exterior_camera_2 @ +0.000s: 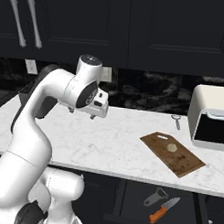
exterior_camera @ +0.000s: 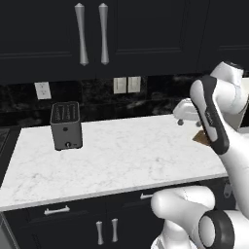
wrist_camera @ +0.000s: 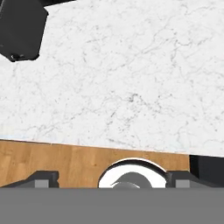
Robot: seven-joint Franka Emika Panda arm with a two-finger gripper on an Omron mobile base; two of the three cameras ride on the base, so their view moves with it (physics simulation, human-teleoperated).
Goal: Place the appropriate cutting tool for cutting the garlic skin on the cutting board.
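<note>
Arm hides most of the cutting board (exterior_camera: 200, 137); toaster (wrist_camera: 19, 28) edge-cropped.

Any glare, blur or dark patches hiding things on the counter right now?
Right base view: even light, no glare; garlic reads clearly on the cutting board, though the knife sits in the dark space below. Left base view: toaster sharp, upper cabinets nearly black. Hand view: slightly soft, marble evenly lit.

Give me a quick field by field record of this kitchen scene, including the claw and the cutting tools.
garlic: on the cutting board
cutting board: on the counter, right of the arm
claw: open, empty, above the counter
knife: orange handle, in the open drawer below the counter
peeler: dark, beside the knife
toaster: on the counter, left
</note>
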